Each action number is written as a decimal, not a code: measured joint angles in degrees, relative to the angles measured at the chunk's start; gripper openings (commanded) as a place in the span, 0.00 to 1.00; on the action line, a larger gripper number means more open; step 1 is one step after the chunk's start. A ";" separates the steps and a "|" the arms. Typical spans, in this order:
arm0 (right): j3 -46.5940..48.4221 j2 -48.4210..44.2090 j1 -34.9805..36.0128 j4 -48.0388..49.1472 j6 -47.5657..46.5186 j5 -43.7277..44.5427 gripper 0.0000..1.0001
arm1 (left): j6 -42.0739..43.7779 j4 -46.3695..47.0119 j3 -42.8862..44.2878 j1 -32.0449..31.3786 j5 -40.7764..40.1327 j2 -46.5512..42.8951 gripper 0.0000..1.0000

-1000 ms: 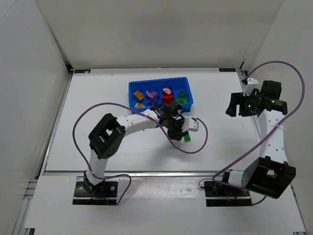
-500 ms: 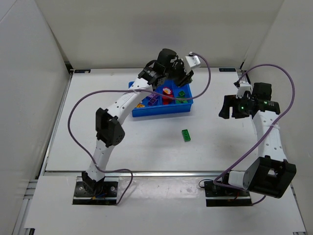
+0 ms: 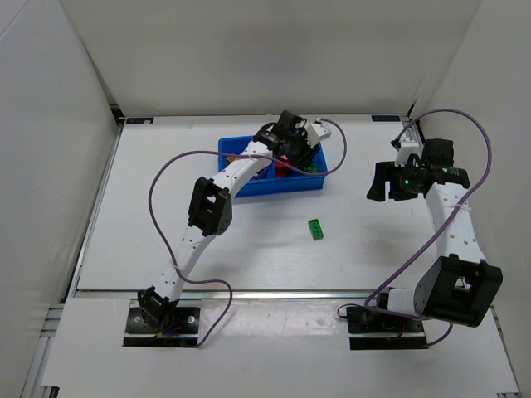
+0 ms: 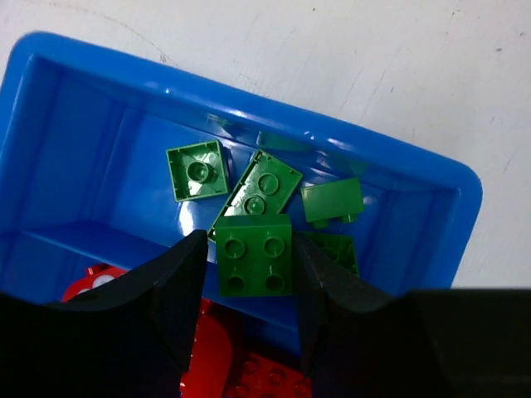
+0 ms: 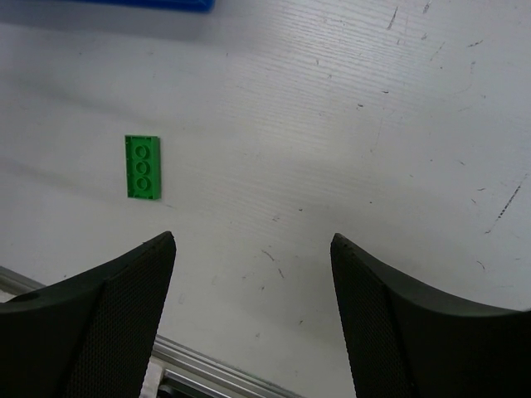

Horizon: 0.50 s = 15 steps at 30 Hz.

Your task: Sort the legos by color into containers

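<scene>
The blue tray (image 3: pixel 249 187) lies at the far middle of the table. My left gripper (image 3: pixel 297 153) hangs low over its right-hand compartment (image 4: pixel 99 157), which holds several green legos (image 4: pixel 197 170). A green two-by-two lego (image 4: pixel 255 254) sits between the left fingers, studs towards the camera. A thin gap shows on its left side, so the jaws are slightly open. Red legos (image 4: pixel 249 373) lie in the neighbouring compartment. One long green lego (image 3: pixel 315 229) lies alone on the table and also shows in the right wrist view (image 5: pixel 142 167). My right gripper (image 3: pixel 390 182) is open, empty and raised.
White walls enclose the table on the left, back and right. The left arm's purple cable (image 3: pixel 332 157) loops over the tray's right end. The table's metal front edge (image 5: pixel 207 369) shows under the right gripper.
My left arm left the table beside the lone green lego, swung up over the tray and has come down over the right-hand compartment. The right gripper drifted slightly left.
</scene>
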 measured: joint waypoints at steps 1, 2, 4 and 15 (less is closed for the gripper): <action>0.00 0.13 0.20 0.00 -0.02 -0.02 0.79 | -0.24 -0.17 0.00 0.13 -0.04 0.13 0.74; 0.00 0.24 0.35 0.00 -0.09 -0.04 0.79 | -0.24 -0.39 0.00 0.20 -0.09 0.13 0.80; 0.00 0.46 0.85 0.02 -0.22 -0.26 0.79 | -0.76 -0.22 0.68 0.37 -0.52 0.13 0.88; -0.33 1.73 12.83 0.85 -0.04 0.09 0.77 | -4.07 4.50 4.72 0.96 -9.35 -3.67 0.99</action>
